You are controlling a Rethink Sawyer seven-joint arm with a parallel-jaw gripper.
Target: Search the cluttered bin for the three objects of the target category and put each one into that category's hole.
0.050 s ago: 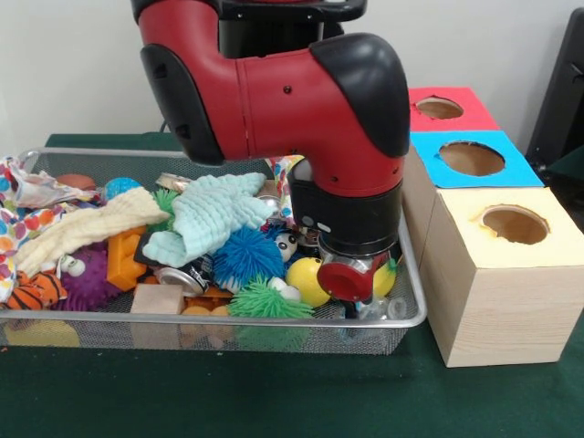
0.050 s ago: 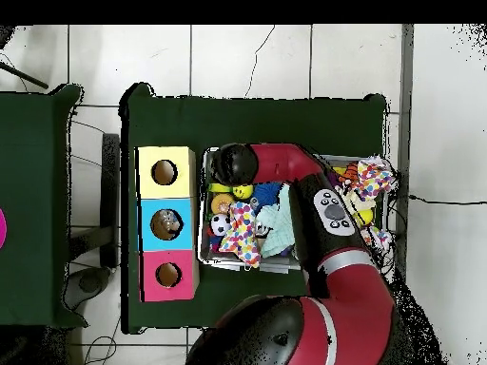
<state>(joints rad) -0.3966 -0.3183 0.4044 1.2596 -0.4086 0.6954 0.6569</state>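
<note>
Bin [image 1: 412,315]: gripper [image 1: 351,306] buried in clutter beside yellow ball [image 1: 306,278]; can't tell finger state. Confirm target before closing, lift straight up.

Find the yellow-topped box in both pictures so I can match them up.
Front view: yellow-topped box is nearest, at the right, beside the bin.
Overhead view: yellow-topped box is topmost of three, left of the bin.
Shared landmark: the blue-topped box next to it.

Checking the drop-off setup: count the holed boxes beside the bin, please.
3, in a row beside the wire bin: the yellow-topped box nearest the camera, the blue-topped box in the middle, and the red-topped box farthest.
</note>
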